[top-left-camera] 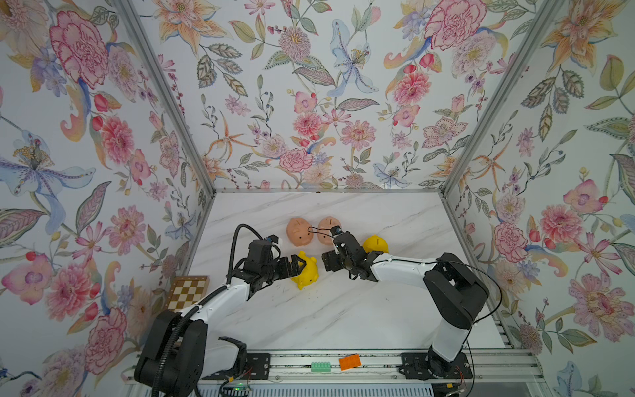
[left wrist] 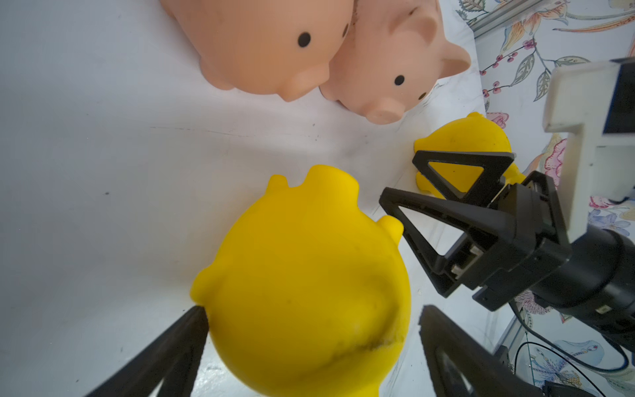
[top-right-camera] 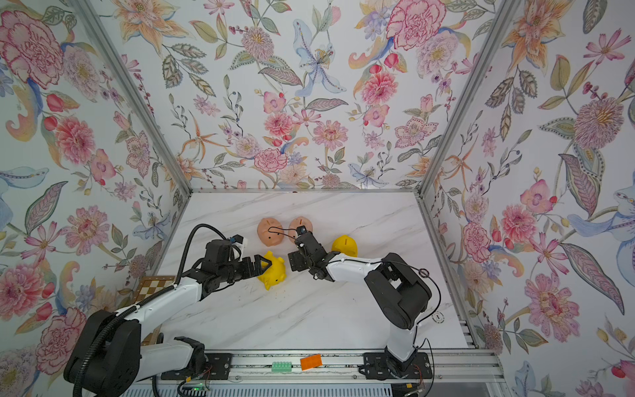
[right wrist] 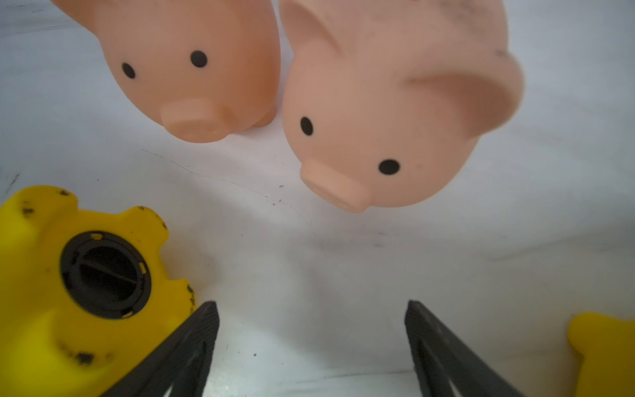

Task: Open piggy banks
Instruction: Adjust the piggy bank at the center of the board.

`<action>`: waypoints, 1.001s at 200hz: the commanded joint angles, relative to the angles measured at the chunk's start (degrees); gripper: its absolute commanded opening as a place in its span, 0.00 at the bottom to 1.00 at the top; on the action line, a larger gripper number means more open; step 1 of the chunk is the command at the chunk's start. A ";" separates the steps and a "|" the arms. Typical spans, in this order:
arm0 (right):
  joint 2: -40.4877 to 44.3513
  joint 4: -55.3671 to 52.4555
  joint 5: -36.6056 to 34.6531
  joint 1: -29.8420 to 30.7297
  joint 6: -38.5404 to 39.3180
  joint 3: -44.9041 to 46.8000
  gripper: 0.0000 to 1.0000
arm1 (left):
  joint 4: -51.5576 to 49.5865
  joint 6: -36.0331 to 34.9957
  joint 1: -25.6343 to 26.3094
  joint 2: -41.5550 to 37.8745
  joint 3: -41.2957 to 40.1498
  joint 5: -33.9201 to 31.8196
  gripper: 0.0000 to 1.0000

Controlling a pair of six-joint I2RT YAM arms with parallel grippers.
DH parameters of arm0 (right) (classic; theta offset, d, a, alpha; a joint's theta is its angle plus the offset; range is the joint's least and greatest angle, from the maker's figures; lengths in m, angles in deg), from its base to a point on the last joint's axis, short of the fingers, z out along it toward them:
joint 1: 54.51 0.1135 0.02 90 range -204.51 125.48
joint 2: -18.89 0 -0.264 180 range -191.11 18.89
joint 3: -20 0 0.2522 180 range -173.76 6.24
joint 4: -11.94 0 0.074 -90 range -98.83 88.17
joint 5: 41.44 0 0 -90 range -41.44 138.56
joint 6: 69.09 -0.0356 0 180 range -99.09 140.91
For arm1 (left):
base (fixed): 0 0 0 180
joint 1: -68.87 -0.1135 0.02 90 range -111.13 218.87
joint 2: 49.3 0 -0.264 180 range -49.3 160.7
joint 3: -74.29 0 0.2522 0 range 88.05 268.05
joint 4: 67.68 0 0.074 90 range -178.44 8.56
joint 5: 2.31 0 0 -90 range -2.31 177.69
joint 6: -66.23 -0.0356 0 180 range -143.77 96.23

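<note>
step: opening pig one, by my read. It is not yet braced and the plug is not yet gripped.
target pig: the tipped yellow piggy bank (top-left-camera: 307, 273) lies on its side at centre frame in both top views, on the bench (top-left-camera: 343, 309).
plug: the black round plug (right wrist: 104, 275) is seated in its belly, facing the right arm. It has a raised bar across its recess.
left pincer (top-left-camera: 299, 267): wide, straddling the tipped pig's body. In the left wrist view one fingertip (left wrist: 197, 309) touches the pig and the other stands just clear, so no real clamp.
right pincer (right wrist: 309, 304): wide and empty, with bare bench between the fingers. Its tips are just right of the tipped pig, and the plug sits off to one side of its line.
other yellow piggy bank (top-left-camera: 376, 244): upright, just behind the right wrist, right of centre.
pink piggy banks: the left pink piggy bank (top-left-camera: 299, 232) and the right pink piggy bank (top-left-camera: 328, 228) stand upright and close together, just above centre. Their bellies are hidden, so I cannot tell the plug state.
progress: early. No loose plug is in view anywhere.
next, left: close on the body so the pig can't roll or spin.
next, right: shift over to the plug, square the fingers to the bar, narrow onto it, then twist or pull it out.
risk: the round body may slip if the left clamp is soft.
</note>
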 commanded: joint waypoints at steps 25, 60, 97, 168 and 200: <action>3.65 7.19 5.92 1.98 2.07 6.37 0.87 | 4.35 2.07 -0.68 0.73 0.27 2.85 0.99; 6.53 10.95 5.97 4.84 1.59 11.02 0.87 | 5.24 1.63 -0.68 3.38 1.55 3.30 0.99; 9.87 14.50 5.83 8.08 0.10 16.04 0.87 | 2.60 -0.49 -0.71 4.24 3.24 0.06 0.99; 13.93 12.53 4.65 8.69 -1.85 20.19 0.89 | -0.90 -4.70 -0.73 0.71 3.39 -0.14 0.99; 15.14 11.96 4.52 7.04 -2.42 20.72 0.89 | 1.64 -3.44 -0.52 0.89 1.88 0.60 0.99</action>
